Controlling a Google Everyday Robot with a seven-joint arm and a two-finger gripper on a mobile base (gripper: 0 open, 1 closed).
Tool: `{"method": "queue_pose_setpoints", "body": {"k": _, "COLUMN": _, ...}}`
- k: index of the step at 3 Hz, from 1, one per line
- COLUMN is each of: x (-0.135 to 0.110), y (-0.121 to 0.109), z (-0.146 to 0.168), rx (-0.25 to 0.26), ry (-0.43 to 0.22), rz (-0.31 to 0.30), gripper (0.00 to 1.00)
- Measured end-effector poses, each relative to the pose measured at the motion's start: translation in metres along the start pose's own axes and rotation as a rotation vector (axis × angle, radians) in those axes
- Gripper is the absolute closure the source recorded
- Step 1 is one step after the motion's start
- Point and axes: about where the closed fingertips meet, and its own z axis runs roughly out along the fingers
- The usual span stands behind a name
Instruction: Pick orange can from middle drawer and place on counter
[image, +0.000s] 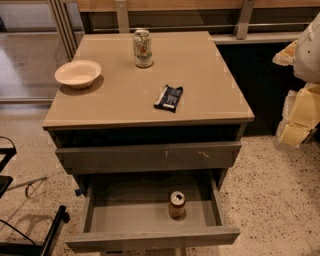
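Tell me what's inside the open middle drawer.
Only the orange can, upright on the middle drawer's grey floor; it stands clear of the upper drawer. The gripper hangs far right.

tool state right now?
tool: right edge of view, beside the counter; open. Not holding the orange can, which stands in the middle drawer.

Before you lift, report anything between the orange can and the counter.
Nothing covers the orange can in the middle drawer; it is open from above. The scratched drawer front and the counter edge sit above and behind it, so lift up past them. The claw is at the view's right edge.
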Motion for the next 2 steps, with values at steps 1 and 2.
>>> {"method": "queue_pose_setpoints", "body": {"k": 1, "x": 0.0000, "y": 0.0000, "z": 0.0000, "rx": 0.000, "ry": 0.000, "rz": 0.000, "gripper": 0.00}}
{"method": "queue_pose_setpoints", "body": {"k": 2, "x": 0.0000, "y": 0.0000, "z": 0.0000, "rx": 0.000, "ry": 0.000, "rz": 0.000, "gripper": 0.19}}
